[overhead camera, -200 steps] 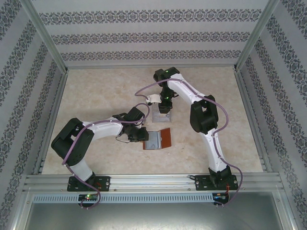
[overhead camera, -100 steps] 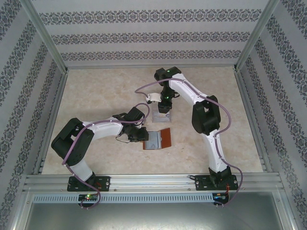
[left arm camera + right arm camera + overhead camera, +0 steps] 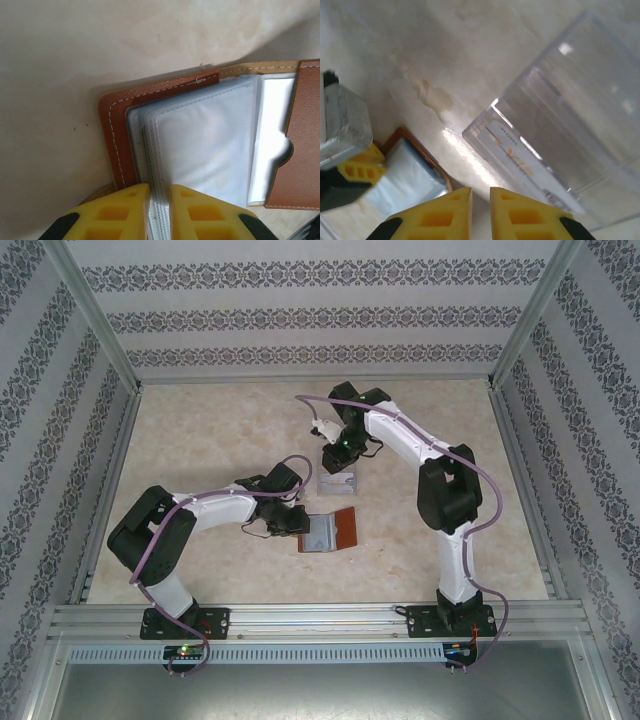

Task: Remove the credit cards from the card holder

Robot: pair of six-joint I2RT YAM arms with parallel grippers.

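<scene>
On the top view, the open card holder [image 3: 345, 527] lay flat near the middle of the desk [image 3: 200, 430], with its brown flap to the right. The left end effector [image 3: 292, 523] sat at the holder's left edge. A clear stand [image 3: 338, 483] stood just behind the holder. The right end effector [image 3: 338, 453] hung over the far side of that stand.

Down at the left wrist, the left end effector [image 3: 159, 192] was just over the pale plastic sleeves [image 3: 200, 145] of the card holder [image 3: 112, 130]. The edges of the sleeves showed through the thin gap between its two yellow fingers [image 3: 125, 210]. The brown cover lay flat on the desk [image 3: 100, 45].

Over at the right wrist, the right end effector [image 3: 480, 197] had its yellow fingers [image 3: 442, 210] close together, with only a thin gap and nothing between them. It hung above the desk [image 3: 445, 50], apart from the clear stand [image 3: 570, 90]. A pale card [image 3: 520, 160] with orange print lay inside the stand's low front part. The card holder [image 3: 410, 175] showed at the lower left, with the left end effector [image 3: 357, 172] at its edge.
</scene>
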